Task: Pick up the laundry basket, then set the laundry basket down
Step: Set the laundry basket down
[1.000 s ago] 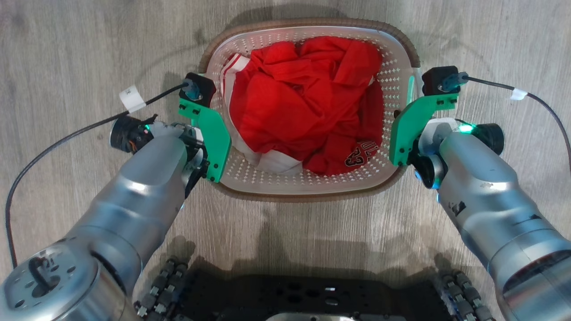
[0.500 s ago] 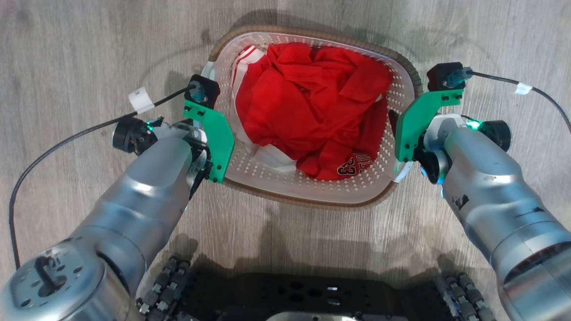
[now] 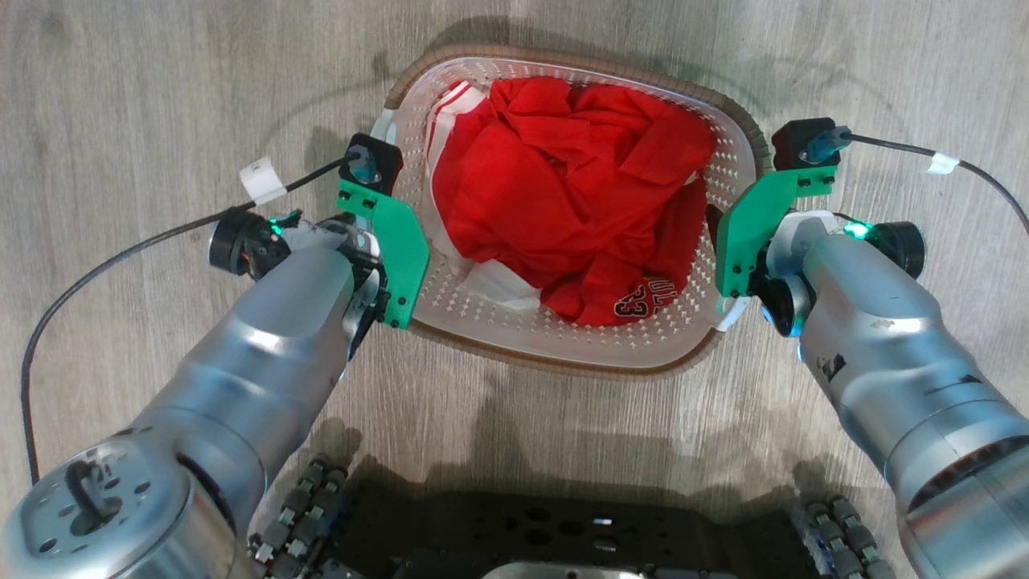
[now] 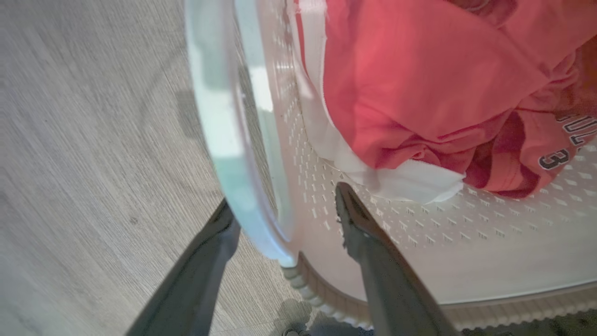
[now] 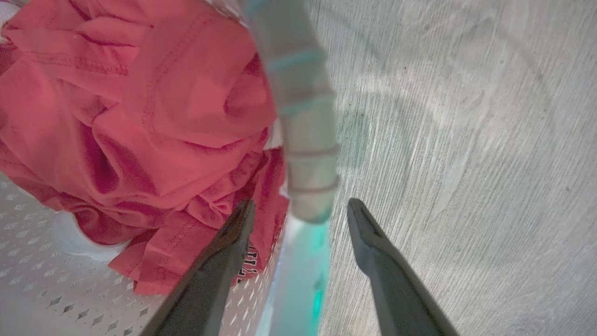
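Observation:
The laundry basket, white and perforated with a brown woven rim, sits slightly skewed on the wooden floor between my two arms. A crumpled red jersey with white trim lies inside it. My left gripper is open, with one finger outside the left handle and one inside the basket, neither pressing on it. On the other side my right gripper is open too, its fingers straddling the right handle with gaps on both sides.
Pale wood-grain floor surrounds the basket. My dark wheeled base lies just below the basket's near rim. Black cables trail from both wrists out to the sides.
Both grippers have opened off the handles. The basket has turned a little clockwise and now sits askew. Both arms stay beside it.

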### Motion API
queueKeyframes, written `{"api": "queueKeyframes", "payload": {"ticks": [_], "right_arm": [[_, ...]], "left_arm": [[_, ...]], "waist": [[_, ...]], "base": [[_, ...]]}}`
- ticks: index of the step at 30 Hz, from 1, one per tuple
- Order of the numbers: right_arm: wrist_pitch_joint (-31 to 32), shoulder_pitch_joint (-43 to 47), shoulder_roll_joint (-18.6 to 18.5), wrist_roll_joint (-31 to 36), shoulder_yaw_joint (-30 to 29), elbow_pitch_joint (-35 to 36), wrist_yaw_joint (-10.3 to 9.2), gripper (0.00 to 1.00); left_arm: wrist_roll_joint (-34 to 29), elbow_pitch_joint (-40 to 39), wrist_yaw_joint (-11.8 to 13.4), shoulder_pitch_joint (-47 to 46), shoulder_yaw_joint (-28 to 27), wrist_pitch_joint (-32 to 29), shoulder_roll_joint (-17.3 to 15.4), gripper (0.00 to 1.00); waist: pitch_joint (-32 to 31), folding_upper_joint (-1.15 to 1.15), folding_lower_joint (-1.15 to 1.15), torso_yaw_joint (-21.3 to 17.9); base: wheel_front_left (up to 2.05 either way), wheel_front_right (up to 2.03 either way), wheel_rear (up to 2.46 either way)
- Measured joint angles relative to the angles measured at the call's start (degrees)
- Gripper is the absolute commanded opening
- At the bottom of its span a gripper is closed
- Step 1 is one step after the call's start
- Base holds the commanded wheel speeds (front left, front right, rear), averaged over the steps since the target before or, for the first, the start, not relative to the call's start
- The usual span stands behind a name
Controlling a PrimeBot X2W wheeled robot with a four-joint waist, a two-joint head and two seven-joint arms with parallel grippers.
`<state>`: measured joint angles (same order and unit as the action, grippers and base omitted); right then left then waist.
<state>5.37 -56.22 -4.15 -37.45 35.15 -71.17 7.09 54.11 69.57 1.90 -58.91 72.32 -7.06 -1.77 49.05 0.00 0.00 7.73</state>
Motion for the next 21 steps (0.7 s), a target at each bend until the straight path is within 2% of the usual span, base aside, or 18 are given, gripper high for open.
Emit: {"api": "queueKeyframes", "payload": {"ticks": [4, 6, 7, 12, 17, 18, 19, 21], "right_arm": [[0.0, 0.0, 0.0, 0.0, 0.29, -0.23, 0.0, 1.0], [0.01, 0.0, 0.0, 0.0, 0.4, -0.43, 0.0, 0.82], [0.01, 0.0, 0.0, 0.0, 0.44, -0.56, 0.0, 0.81], [0.0, 0.0, 0.0, 0.0, 0.57, -1.53, 0.0, 1.0], [0.0, 0.0, 0.0, 0.18, 0.31, -2.26, 0.0, 1.0], [0.01, 0.01, 0.0, 0.18, 0.04, -2.36, 0.0, 0.95], [0.02, 0.01, 0.0, 0.18, -0.34, -2.48, 0.0, 0.62], [0.03, 0.01, -0.01, 0.81, -0.85, -2.83, 0.0, 0.21]], "left_arm": [[0.62, 0.02, 1.16, 0.04, 0.08, 0.02, 0.0, 1.0], [0.65, 0.09, 1.46, 0.1, 0.08, 0.15, 0.0, 1.0], [1.04, 0.14, 1.88, 0.1, 0.01, 0.49, 0.01, 1.0], [2.57, 0.4, 3.43, 0.09, -0.64, 3.1, 0.01, 1.0], [2.98, 0.47, 3.7, 0.1, -0.67, 4.95, 0.01, 1.0], [3.26, 0.46, 3.76, 0.12, -0.7, 5.44, 0.01, 1.0], [3.61, 0.44, 3.86, 0.13, -0.77, 5.73, 0.01, 1.0], [3.98, 0.36, 4.27, 0.2, -0.8, 6.19, 0.02, 1.0]], "waist": [[-0.38, 0.0, 0.0, 0.15], [-0.58, 0.0, 0.0, 0.26], [-0.67, 0.0, 0.0, 0.32], [-1.16, 0.0, 0.0, 0.78], [-1.62, 0.0, 0.0, 1.22], [-1.71, 0.0, 0.0, 1.32], [-1.78, 0.0, 0.0, 1.4], [-1.79, 0.0, 0.0, 1.58]], "base": [[0.0, 0.0, 0.0], [0.0, 0.0, 0.0], [0.0, 0.0, 0.0], [0.0, 0.0, 0.0], [0.0, 0.0, 0.0], [0.0, 0.0, 0.0], [0.0, 0.0, 0.0], [0.0, 0.0, 0.0]]}}
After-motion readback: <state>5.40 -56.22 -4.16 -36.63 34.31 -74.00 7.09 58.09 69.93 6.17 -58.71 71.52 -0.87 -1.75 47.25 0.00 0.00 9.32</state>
